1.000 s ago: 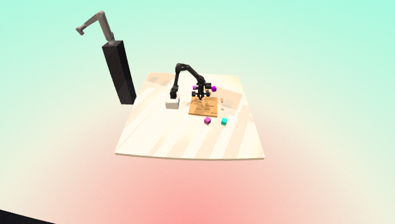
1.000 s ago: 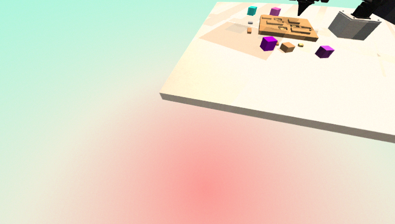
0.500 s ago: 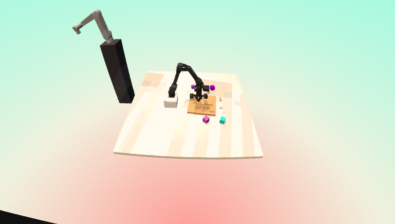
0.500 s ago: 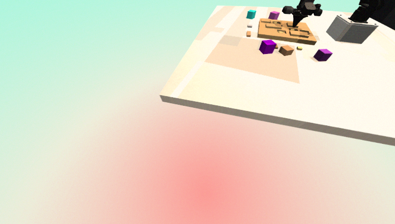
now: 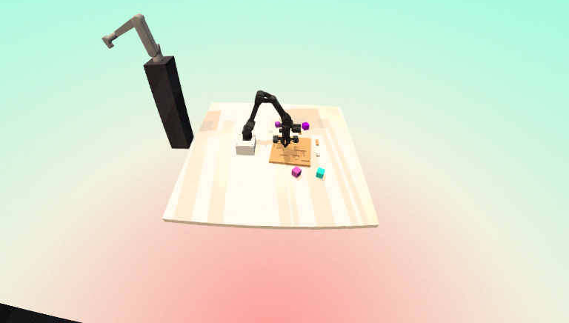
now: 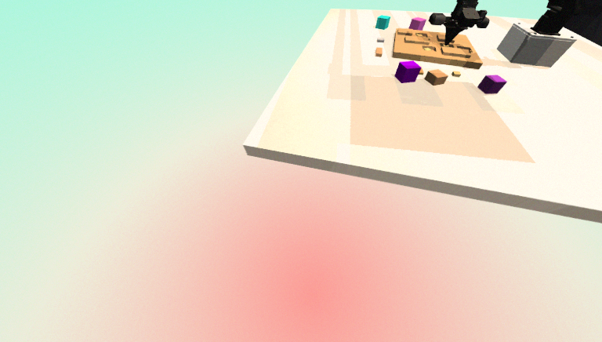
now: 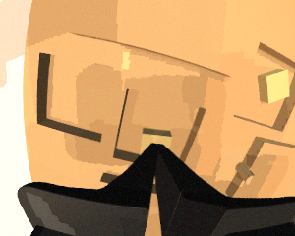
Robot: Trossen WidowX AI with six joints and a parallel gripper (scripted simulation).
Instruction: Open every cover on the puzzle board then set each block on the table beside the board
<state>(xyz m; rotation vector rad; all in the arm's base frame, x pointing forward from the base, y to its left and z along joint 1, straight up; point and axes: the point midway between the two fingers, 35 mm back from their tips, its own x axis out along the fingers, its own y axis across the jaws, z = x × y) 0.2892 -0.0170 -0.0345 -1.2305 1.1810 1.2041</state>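
The wooden puzzle board lies flat on the table. My gripper is shut with nothing between its fingers, pointing down with its tips at or just above the board; contact is unclear. In the wrist view, a pale yellow square piece shows just beyond the fingertips, partly hidden by them. Another yellow piece stands at the right, inside a dark-edged outline. A small brown knob is at lower right. Which covers are open is hard to tell; the fingers hide part of the board.
Small loose pieces lie off the board: an orange one, a grey one and a yellow one. Around it stand a brown block, a teal cube and purple and pink cubes.
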